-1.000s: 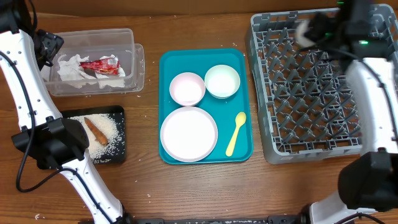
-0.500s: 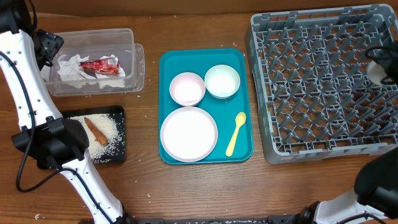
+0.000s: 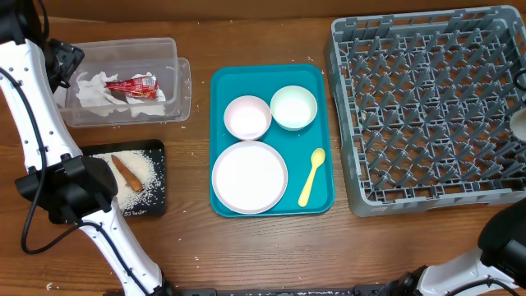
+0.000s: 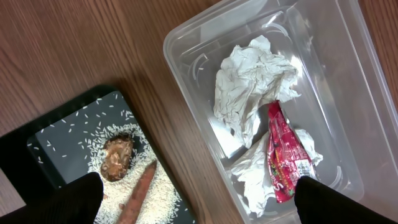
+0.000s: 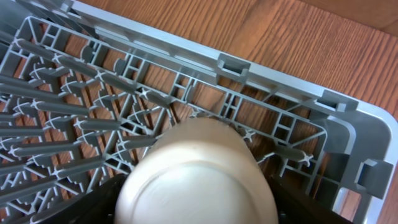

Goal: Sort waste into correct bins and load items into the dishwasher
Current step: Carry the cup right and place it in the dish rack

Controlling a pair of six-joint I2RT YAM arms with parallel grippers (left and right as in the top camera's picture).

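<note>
Small white round cup, base twd wrist cam, sits over edge pegs of large grey plastic pegged dish rack, gripped btw right gripper fingers. Step: loading cup. Next: lower onto pegs, release w/o tipping. Left gripper jaws wide, empty, above clear rectangular plastic tub.

There are two bowls, one plate, one yellow spoon and one cup. I count two crumpled napkins, one red wrapper, one brown stick and one brown lump. There is also one clear tub, one black tray, one teal tray and one grey dish rack.
</note>
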